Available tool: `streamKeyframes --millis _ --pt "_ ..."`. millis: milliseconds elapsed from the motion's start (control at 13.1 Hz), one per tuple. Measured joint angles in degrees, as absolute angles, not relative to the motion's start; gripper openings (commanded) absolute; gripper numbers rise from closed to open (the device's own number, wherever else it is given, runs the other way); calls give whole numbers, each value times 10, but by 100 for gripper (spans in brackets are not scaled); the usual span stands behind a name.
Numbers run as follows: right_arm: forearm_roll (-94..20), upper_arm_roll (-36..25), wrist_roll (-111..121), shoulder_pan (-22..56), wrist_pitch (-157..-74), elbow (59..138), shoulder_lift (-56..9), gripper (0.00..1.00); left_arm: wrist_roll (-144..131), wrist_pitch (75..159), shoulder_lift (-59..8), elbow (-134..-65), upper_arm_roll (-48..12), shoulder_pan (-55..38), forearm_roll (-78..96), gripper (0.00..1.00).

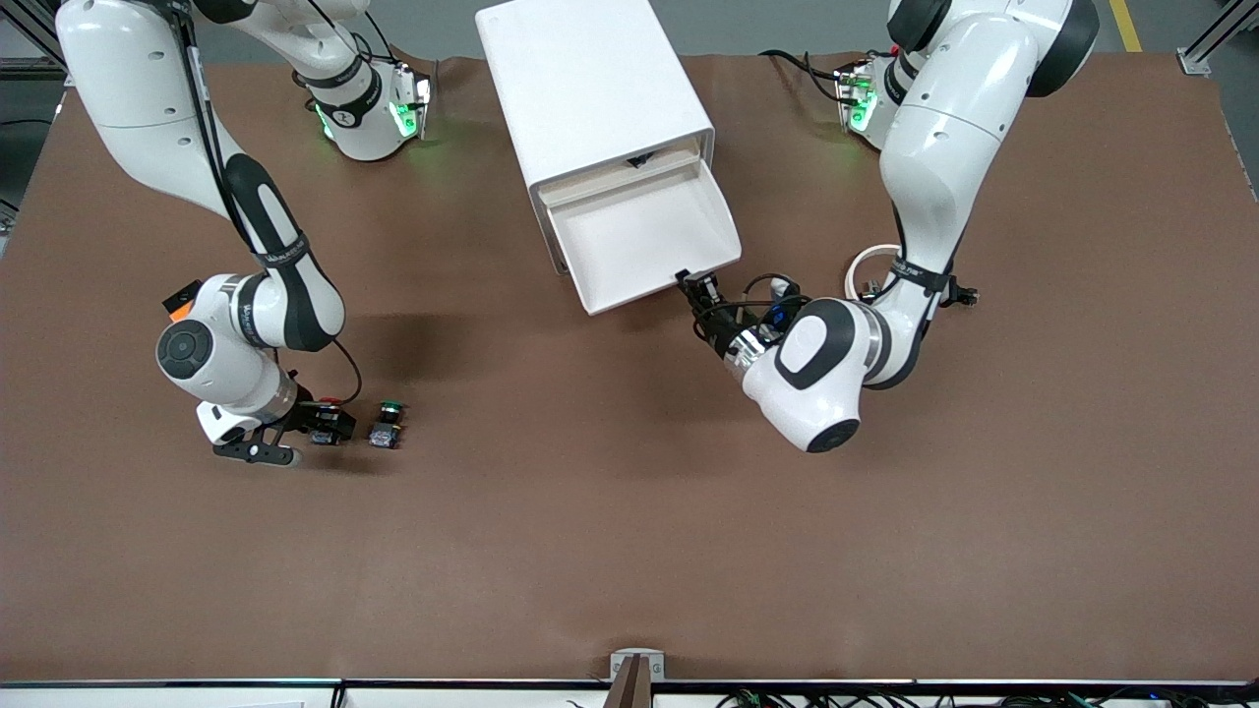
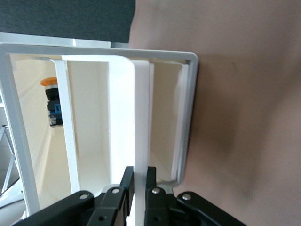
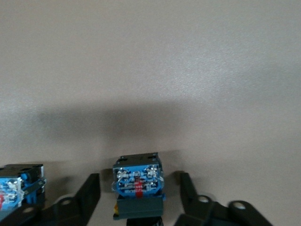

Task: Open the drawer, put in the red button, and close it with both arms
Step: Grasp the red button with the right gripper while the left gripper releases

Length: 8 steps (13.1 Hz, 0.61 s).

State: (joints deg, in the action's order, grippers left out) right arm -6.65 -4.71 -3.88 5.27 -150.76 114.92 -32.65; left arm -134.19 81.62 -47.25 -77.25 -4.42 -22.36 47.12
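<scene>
The small, light, rigid red-capped push-button switch (image 3: 138, 183) sits on the brown surface (image 1: 629, 551) between the right gripper's (image 1: 313, 433) open jaws, best pinched across its boxy body, while the left gripper (image 1: 689, 285) pinches the open white top drawer's (image 1: 639, 236) front edge.

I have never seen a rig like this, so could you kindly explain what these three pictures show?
Two white robot arms stand at a brown table. The wide picture looks down from a camera across the table. The other two come from a camera on each arm's wrist. The left tool is shut on the front of the drawer, the pulled-out top drawer of a white cabinet. The right tool is open and low at the table, with a finger on either side of the red button, which it does not yet grip. A green-capped button sits beside it.
</scene>
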Motion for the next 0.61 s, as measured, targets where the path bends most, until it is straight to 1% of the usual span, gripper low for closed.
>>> streamKeyframes --millis 460,536,613 --pt "-67 -47 -75 68 -1498 1141 -321 0 -1339 817 -468 -724 -42 -195 473 100" --pt "-67 -47 -87 71 -1472 1132 -315 0 -1339 817 -467 -714 -37 -192 473 100" --pt "-67 -46 -105 75 -1429 1116 -304 0 -1328 816 -465 -706 -24 -192 470 100"
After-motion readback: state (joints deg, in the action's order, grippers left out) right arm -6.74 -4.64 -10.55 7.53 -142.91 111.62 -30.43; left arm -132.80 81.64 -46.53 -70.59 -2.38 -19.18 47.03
